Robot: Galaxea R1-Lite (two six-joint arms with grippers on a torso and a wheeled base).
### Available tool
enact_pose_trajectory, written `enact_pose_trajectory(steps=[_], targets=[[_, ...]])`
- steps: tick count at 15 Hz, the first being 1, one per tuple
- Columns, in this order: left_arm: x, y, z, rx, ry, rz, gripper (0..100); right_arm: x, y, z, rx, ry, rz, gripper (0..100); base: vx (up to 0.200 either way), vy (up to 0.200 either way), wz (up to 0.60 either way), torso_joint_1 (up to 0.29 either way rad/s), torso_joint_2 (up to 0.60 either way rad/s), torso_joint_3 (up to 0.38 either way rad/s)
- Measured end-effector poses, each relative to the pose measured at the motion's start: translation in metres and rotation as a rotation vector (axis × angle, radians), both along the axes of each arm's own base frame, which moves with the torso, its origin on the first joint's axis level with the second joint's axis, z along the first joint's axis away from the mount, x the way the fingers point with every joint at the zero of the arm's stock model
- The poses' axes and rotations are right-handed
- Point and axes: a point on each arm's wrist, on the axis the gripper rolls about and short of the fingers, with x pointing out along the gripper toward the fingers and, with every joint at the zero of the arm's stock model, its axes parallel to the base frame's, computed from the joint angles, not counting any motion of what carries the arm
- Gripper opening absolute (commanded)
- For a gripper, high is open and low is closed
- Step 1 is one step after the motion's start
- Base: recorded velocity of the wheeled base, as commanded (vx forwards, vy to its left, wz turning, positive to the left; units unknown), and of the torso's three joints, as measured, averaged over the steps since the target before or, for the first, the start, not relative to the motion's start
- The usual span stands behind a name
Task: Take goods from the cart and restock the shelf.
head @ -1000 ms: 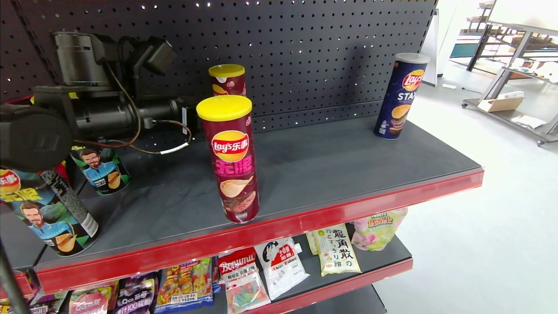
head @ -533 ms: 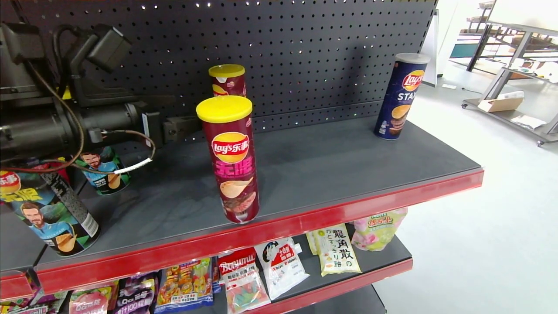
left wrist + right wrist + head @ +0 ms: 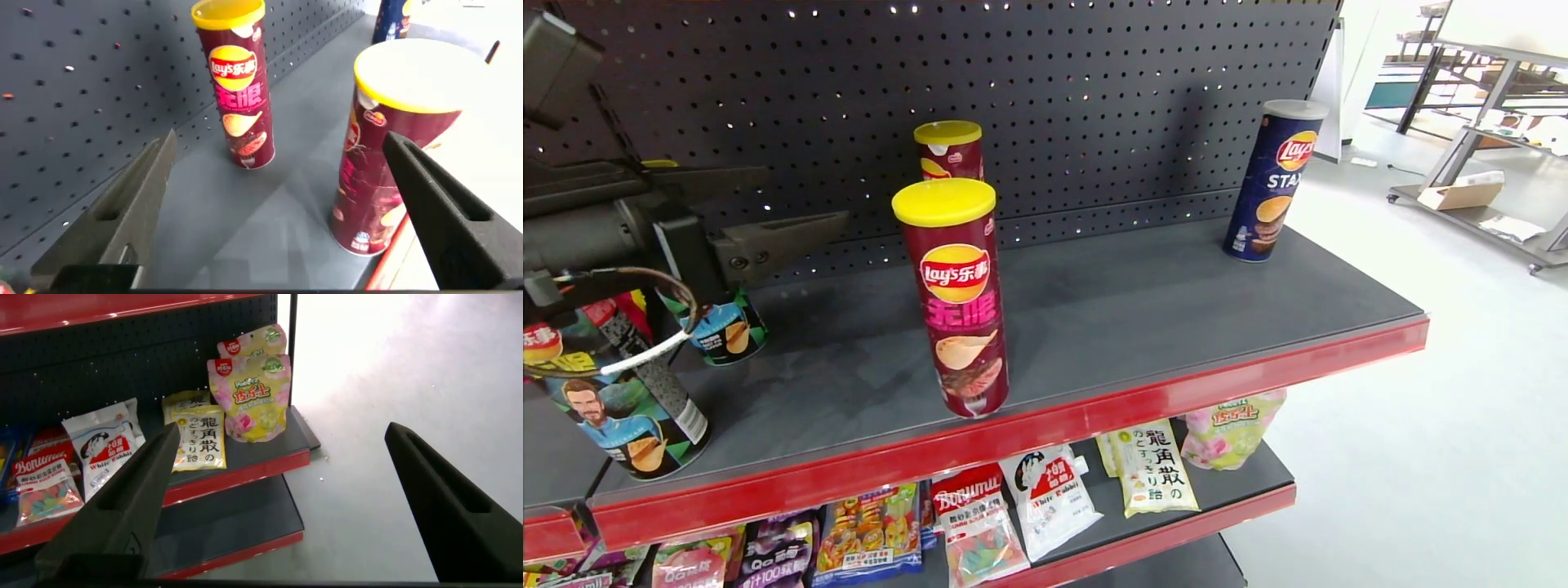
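Since the maroon chip can (image 3: pixel 952 302) stands upright at the top shelf's (image 3: pixel 1160 294) front lip, we judge this placement done. Left gripper (image 3: pixel 279 137) hangs left of that can, jaws spread, holding nothing. Right gripper (image 3: pixel 282 429) faces snack bags (image 3: pixel 249 400) below that can, spread too, empty. Twin can (image 3: pixel 947 151) stands behind it. Next: fetch more stock from the cart without bumping the can.

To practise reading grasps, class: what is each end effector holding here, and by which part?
Nothing is held. The left end effector is open, clear of the front chip can; the right end effector is open and empty.
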Motion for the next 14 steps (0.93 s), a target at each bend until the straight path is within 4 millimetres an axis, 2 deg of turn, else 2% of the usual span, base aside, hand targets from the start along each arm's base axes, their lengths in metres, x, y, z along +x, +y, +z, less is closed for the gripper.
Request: enact_pose_trajectory(steps=[4,8,10,14], targets=[[-0.022,0.005,0.005,-0.009,-0.031,0.005,100,0.0,0.0,0.0,0.0,0.0,0.0,100,0.0,0.0,0.0,0.0,0.0,0.0],[-0.06,0.013,0.01,-0.022,-0.021,-0.003,100,0.0,0.0,0.0,0.0,0.0,0.0,100,0.0,0.0,0.0,0.0,0.0,0.0],[-0.089,0.018,0.009,-0.032,-0.004,-0.006,100,0.0,0.0,0.0,0.0,0.0,0.0,100,0.0,0.0,0.0,0.0,0.0,0.0],[-0.168,0.035,-0.012,-0.034,0.06,0.036,100,0.0,0.0,0.0,0.0,0.0,0.0,100,0.0,0.0,0.0,0.0,0.0,0.0]])
